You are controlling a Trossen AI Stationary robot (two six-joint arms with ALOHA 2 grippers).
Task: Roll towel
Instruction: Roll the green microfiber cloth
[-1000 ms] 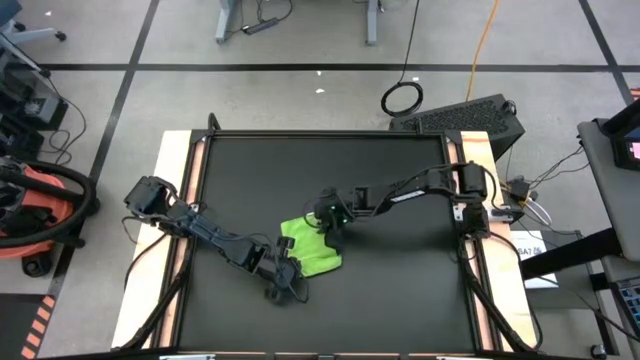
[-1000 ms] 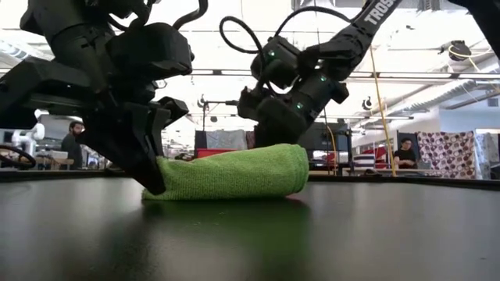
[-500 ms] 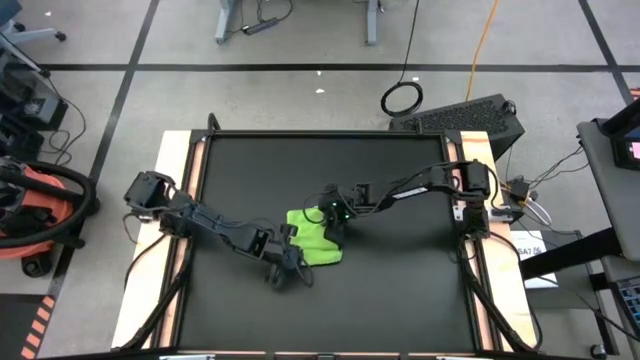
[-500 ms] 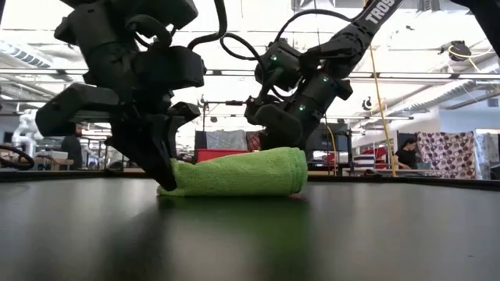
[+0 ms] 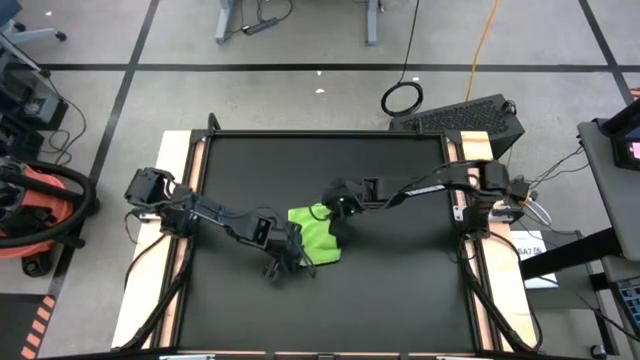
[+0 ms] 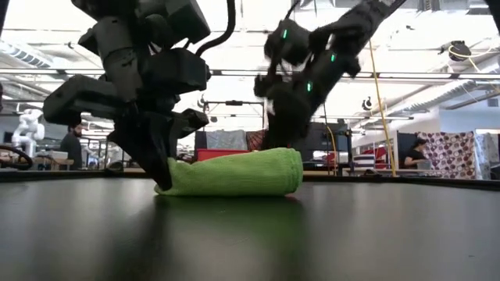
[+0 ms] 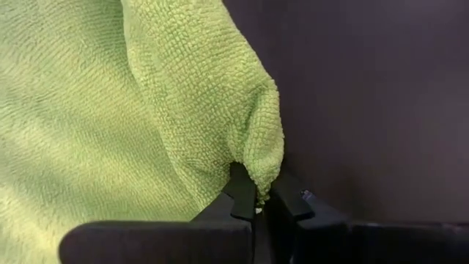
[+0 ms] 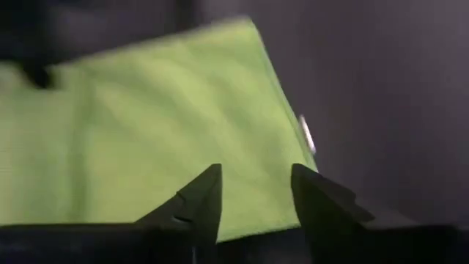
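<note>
The left gripper (image 7: 258, 209) is pinching a corner of the towel (image 5: 316, 238) on the table (image 5: 400, 290), while the right gripper (image 8: 256, 194) is hovering, fingers apart, just above the towel's far side.

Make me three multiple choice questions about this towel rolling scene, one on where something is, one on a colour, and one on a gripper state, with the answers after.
1. Where does the towel lie on the table?
A. near the middle
B. in a far corner
C. hanging off the near edge

2. What colour is the towel?
A. white
B. red
C. lime green

3. What is the left gripper doing?
A. hanging open above the table
B. pinching a towel corner with shut fingers
C. resting on the floor

Answers:
1. A, the high view shows it between both arms near the centre.
2. C, every view shows bright green cloth.
3. B, the left wrist view shows the corner caught between its fingers; the right gripper is open above the towel.
</note>
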